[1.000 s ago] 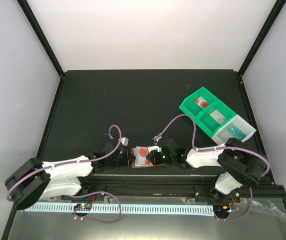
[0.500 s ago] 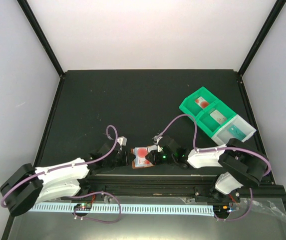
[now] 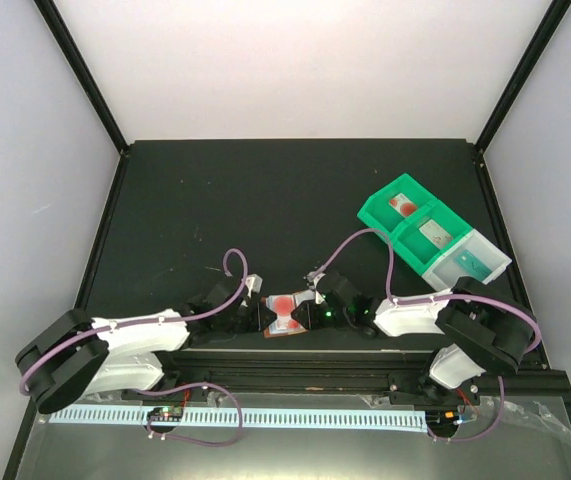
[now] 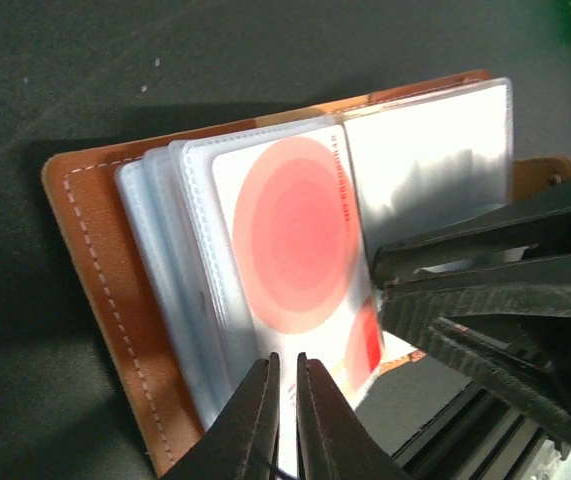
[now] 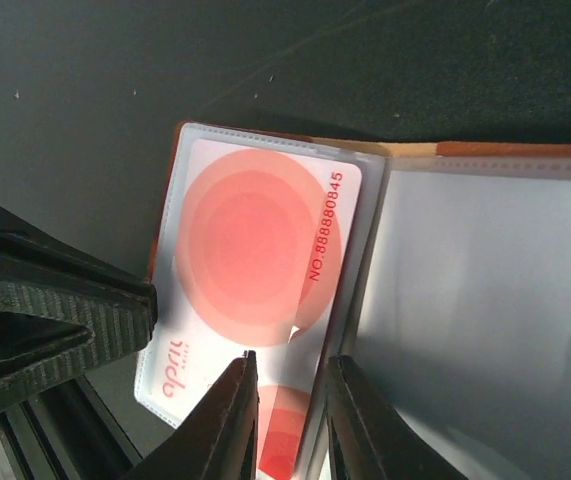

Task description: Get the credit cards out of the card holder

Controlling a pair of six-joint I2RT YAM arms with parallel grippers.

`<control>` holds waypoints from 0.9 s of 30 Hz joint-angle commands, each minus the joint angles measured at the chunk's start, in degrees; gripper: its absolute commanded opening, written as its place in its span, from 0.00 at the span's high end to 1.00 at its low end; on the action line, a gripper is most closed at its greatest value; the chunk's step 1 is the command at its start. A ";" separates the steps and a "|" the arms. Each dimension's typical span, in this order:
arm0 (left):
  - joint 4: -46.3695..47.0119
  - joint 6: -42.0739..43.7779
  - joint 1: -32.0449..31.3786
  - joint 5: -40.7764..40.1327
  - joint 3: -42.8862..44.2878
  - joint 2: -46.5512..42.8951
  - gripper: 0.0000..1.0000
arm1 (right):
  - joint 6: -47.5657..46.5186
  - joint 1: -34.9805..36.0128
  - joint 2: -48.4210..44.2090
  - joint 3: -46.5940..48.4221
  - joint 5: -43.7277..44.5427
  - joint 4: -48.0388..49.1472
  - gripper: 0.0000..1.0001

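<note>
One black tabletop [image 3: 265, 200] carries a green tray [image 3: 380, 212] at its right side. Well apart from it, at the near edge, lies the brown card holder [image 4: 75, 260]. It is open, with its clear sleeves fanned up. A white card [image 4: 290, 235] with a red disc sits in the top sleeve. The left gripper [image 4: 287, 375] has its jaws drawn almost together at that sleeve's edge. The right gripper [image 5: 290, 365] stands narrow, the card's end showing between its jaws. Whether it pinches the card cannot be told.
</note>
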 commanded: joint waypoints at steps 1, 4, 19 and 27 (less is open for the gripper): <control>0.99 1.56 -0.20 -0.78 1.77 1.97 0.92 | 0.20 -0.81 -1.44 -0.76 0.26 0.46 0.78; 0.22 2.17 -0.20 -1.96 1.47 3.25 0.93 | 0.33 -1.02 -1.36 -0.90 -0.12 0.74 0.78; 1.85 1.66 -0.36 -3.33 -1.06 5.67 0.94 | 1.14 -1.30 0.74 -0.81 -1.85 3.08 0.80; 1.24 1.70 -0.38 -3.76 -1.29 5.49 0.94 | 2.81 -1.56 1.23 -1.31 -1.31 3.45 0.78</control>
